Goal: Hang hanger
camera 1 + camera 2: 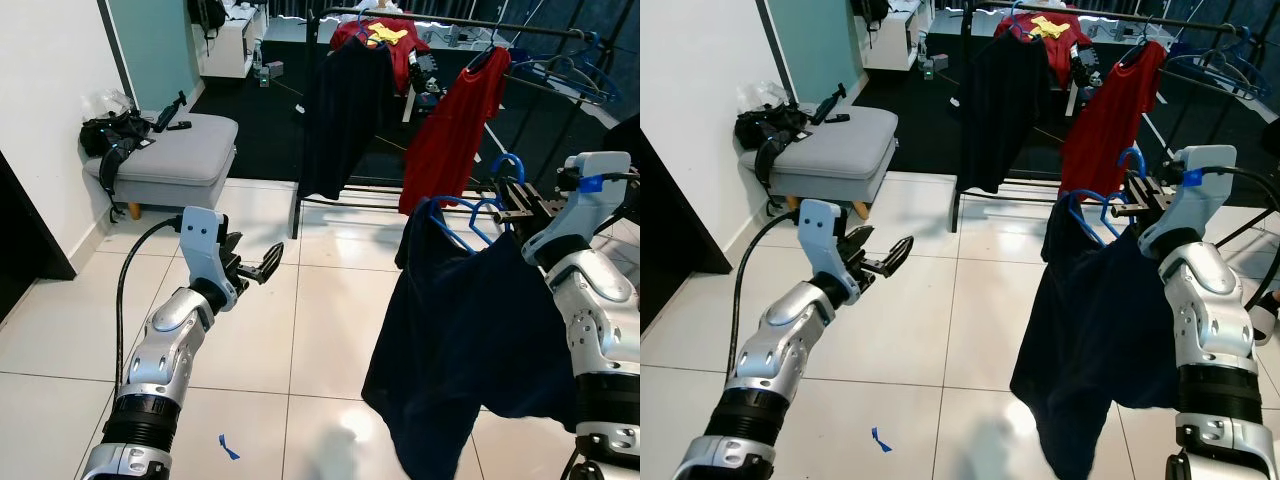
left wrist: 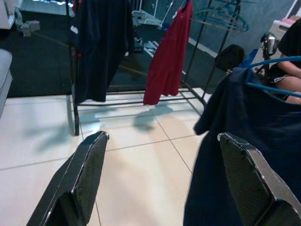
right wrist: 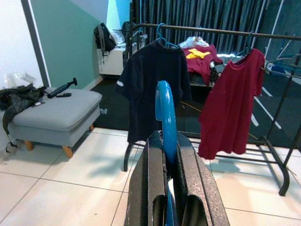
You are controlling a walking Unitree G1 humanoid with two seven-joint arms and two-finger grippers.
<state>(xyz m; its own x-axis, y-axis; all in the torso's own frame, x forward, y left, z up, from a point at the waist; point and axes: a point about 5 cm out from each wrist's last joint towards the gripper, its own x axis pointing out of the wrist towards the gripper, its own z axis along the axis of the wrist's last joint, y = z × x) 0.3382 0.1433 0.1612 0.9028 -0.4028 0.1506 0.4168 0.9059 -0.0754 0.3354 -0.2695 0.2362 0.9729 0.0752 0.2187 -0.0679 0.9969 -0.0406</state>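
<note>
Hidden parts: the blue hanger (image 1: 468, 214) is mostly covered by the dark shirt (image 1: 470, 350) on it; just its hook and the tops of its arms peek out. The shirt's bottom edge is cut off at the near edge of the picture.
Right claw: the right claw (image 3: 165, 175) is on the near right, held up. Its two black fingers are pressed together on the blue hook, which sticks up between them.
Hanger place: it hangs from the right claw, in the air above the tile floor (image 1: 300, 330), not on the rail.
Left claw: the left claw (image 1: 258, 268) is on the near left, held out over the floor. Its fingers (image 2: 82, 176) are spread wide and touch nothing.
Floor: a small blue scrap (image 1: 229, 448) lies on the tiles, near the left arm.
Middle left: a grey stool (image 1: 175, 150) by the white wall, with a black bag (image 1: 115, 135) on its left end.
Far: a black clothes rack (image 3: 211, 32) holds a dark shirt on the rack (image 1: 345, 110) and a red shirt (image 1: 455, 125). The rack's right end is cut off.
</note>
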